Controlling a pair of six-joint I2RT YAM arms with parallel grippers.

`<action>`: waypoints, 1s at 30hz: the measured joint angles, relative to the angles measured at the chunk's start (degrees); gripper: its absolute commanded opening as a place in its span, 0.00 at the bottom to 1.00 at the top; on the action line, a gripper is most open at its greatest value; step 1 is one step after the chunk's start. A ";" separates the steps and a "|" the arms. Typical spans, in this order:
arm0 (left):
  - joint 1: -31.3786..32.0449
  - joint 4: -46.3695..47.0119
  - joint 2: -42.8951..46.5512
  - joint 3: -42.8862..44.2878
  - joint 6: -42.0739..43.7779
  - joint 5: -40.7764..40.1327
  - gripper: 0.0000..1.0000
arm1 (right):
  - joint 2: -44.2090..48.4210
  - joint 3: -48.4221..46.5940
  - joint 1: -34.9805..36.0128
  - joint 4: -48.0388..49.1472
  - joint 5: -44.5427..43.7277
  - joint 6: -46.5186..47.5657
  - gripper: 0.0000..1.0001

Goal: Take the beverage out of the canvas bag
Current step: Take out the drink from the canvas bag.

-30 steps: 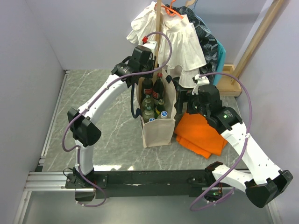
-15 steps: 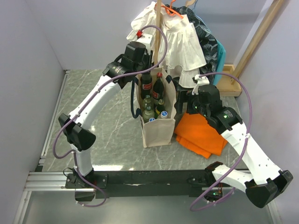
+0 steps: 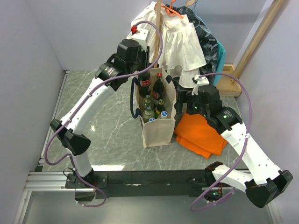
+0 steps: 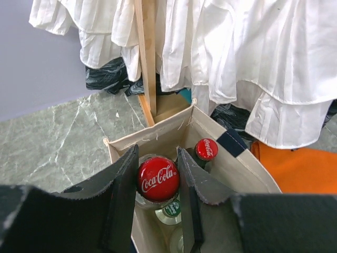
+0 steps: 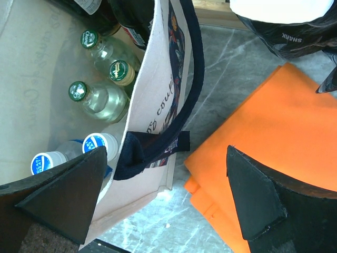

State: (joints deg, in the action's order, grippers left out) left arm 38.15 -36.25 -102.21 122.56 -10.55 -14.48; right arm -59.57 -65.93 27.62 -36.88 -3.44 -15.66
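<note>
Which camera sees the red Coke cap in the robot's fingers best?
Left wrist: the cap sits centred, logo readable, in the left gripper. The top view hides it under that gripper; the right wrist view misses it.

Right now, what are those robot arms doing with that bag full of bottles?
The left gripper is shut on the red cap of a cola bottle, whose lower part is inside the canvas bag. The right gripper is open, with its fingers outside the bag near a navy handle. Other bottles stand inside the bag.
</note>
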 measured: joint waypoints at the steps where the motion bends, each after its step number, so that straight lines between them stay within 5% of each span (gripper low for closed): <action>1: 0.07 0.22 0.31 -0.33 0.28 0.13 0.01 | 0.00 0.02 0.00 0.00 0.02 -0.04 1.00; 30: 0.35 2.67 4.15 -0.42 2.82 1.11 0.01 | 0.98 1.60 0.00 0.22 0.09 -1.03 1.00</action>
State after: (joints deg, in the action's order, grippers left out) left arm 38.50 -33.58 -98.06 122.15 -7.73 -13.37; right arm -58.59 -64.34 27.62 -36.67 -3.36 -16.69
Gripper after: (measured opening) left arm 0.376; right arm 0.998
